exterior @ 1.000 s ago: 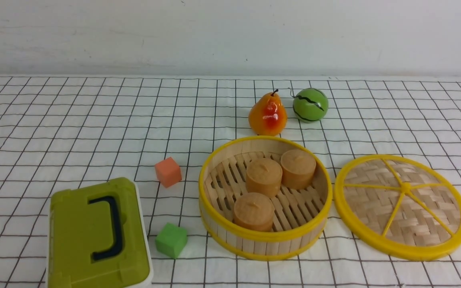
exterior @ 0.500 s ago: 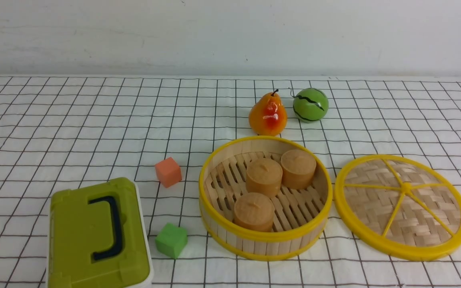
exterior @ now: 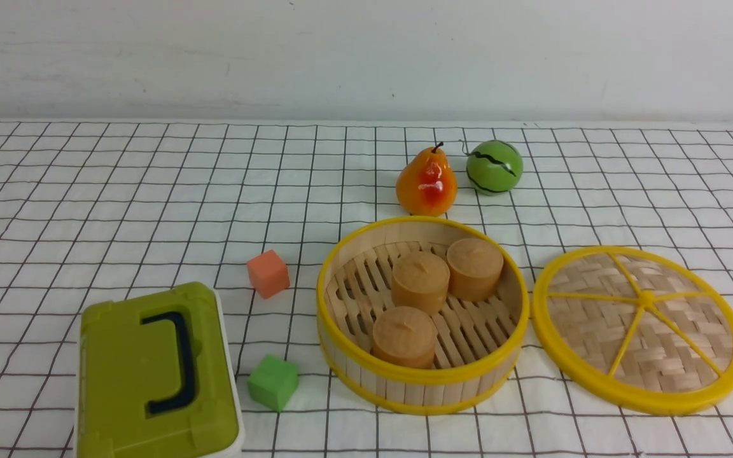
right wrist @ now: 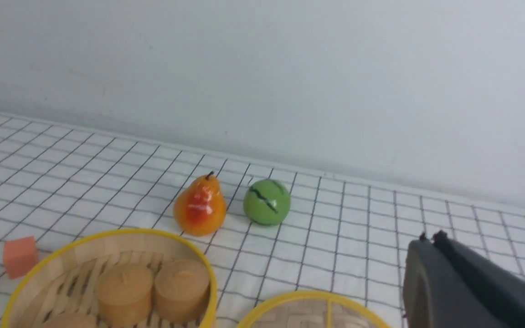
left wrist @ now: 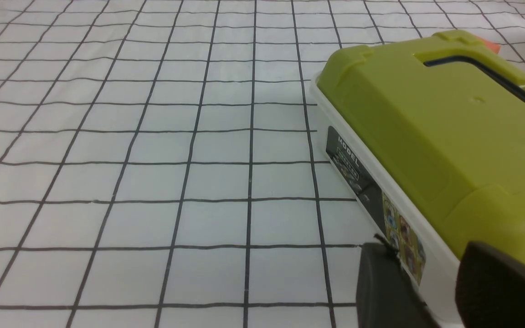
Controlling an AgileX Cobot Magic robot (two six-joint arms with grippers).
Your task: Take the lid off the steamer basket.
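Operator, you are seeing the lid point(exterior: 595, 337) lying flat on the gridded cloth point(exterior: 150, 191), off the steamer basket point(exterior: 422, 375) and just to its right. The basket is standing uncovered, holding three brown buns point(exterior: 420, 280) on its slatted floor. Your right gripper point(right wrist: 426, 246) is staying empty, its fingers drawn together. Your left gripper point(left wrist: 426, 255) is showing near the green box point(left wrist: 426, 109), its fingertips standing apart with nothing between them.
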